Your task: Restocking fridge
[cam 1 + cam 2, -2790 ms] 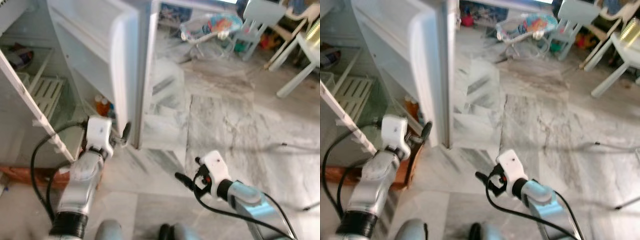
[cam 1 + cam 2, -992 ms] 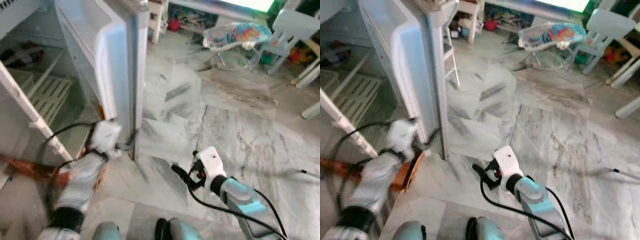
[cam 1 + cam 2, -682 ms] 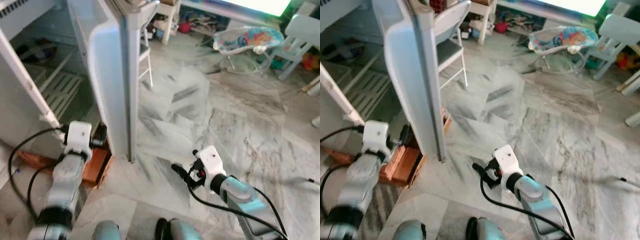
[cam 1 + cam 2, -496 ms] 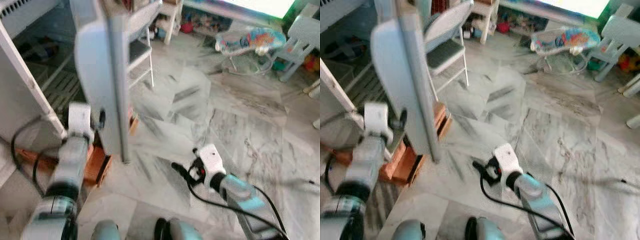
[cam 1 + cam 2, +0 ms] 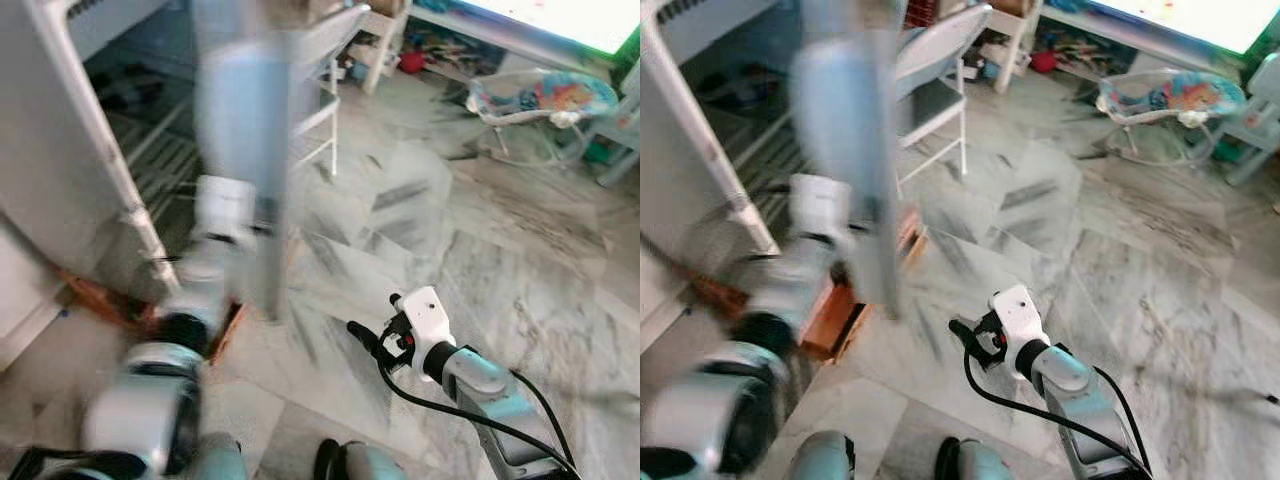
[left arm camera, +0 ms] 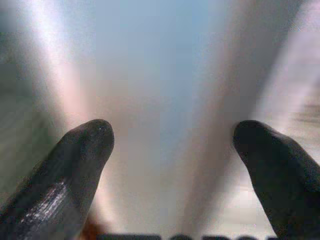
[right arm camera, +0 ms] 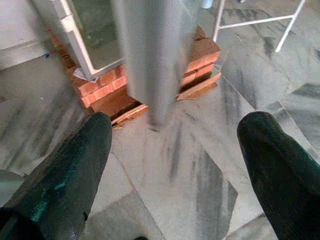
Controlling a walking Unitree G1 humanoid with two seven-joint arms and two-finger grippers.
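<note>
Seen edge-on and badly blurred: one pale blue-white fridge door, standing between the open white fridge cabinet on the robot's left and the grey veined marble floor. Pressed up against the door's lower part, the left gripper, its silver arm and white wrist housing smeared by motion in the head views. In the left wrist view, two black fingertips spread wide apart, gripping nothing, with the door's pale surface just beyond and between them; actual contact impossible to tell through the blur.

Held low over bare floor, well apart from the door and to the robot's right of it, the right gripper. Also spread wide, its two black fingers holding nothing, pointed towards the door's bottom edge and the stack of red-brown bricks under the fridge's front corner.

Inside the cabinet, white wire shelves just visible in shadow, with dark items on them too dim and blurred to name or count. Cut off at the frame's top, both the door and the cabinet.

Behind the door, one white metal-framed chair, partly hidden by it. Farther back, one baby bouncer with a colourful patterned seat, and one pale blue plastic chair cropped at the right edge. Scattered small objects along the far wall, too small to make out.
</note>
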